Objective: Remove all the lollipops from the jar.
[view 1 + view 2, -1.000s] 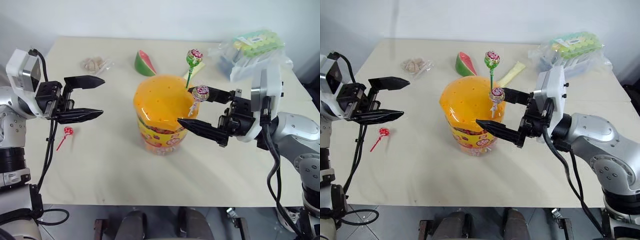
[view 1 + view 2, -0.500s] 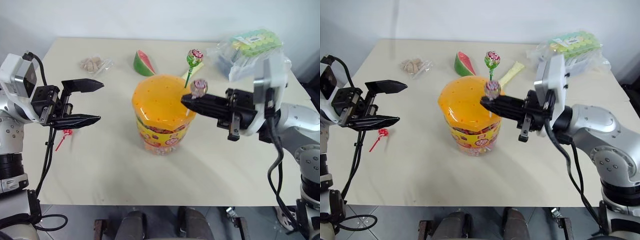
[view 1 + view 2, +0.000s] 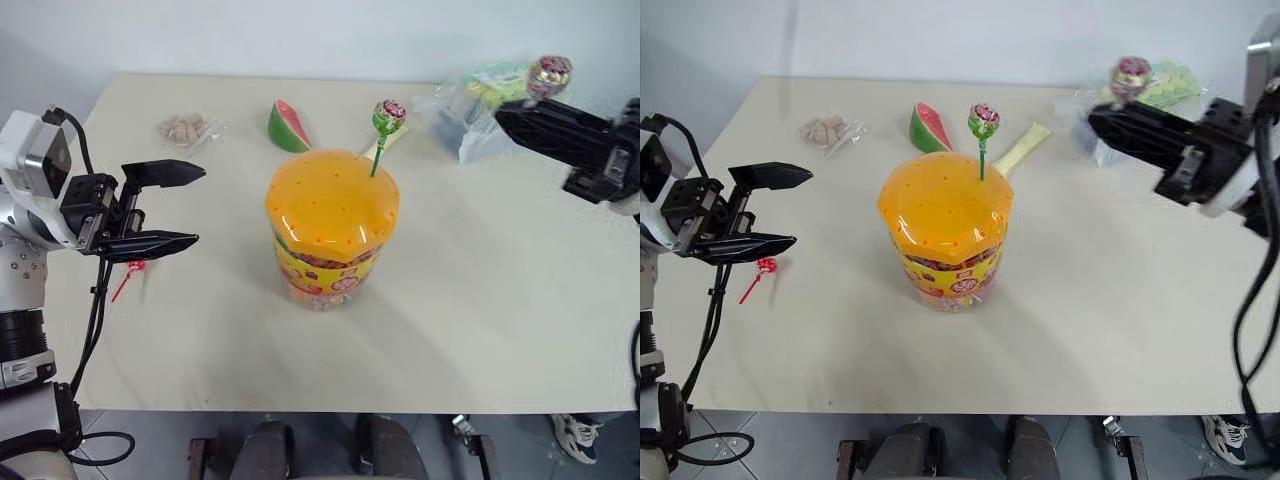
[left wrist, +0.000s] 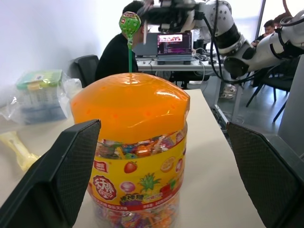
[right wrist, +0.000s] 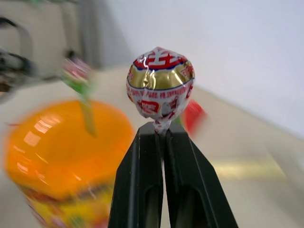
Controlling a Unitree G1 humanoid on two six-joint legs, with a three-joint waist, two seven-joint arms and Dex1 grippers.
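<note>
Behind the jar [image 4: 130,142], left wrist view catches seated people [image 4: 116,54].

In your right wrist view, the right gripper [image 5: 163,130] has its two black fingers [image 5: 137,180] pressed together, pinching the base of a round lollipop in a shiny red, white and gold wrapper [image 5: 160,88], which stands upright just above the fingertips. Beyond it you see the big clear plastic jar with the domed orange lid [image 5: 61,147], blurred, its yellow and red label barely legible at the lower edge. A green lollipop on a green stick [image 5: 78,80] rises tilted from the top of that lid. A red blur [image 5: 194,114] sits just behind the held candy; you cannot tell what it is. The pale tabletop [image 5: 247,156] lies past the fingers.
</note>
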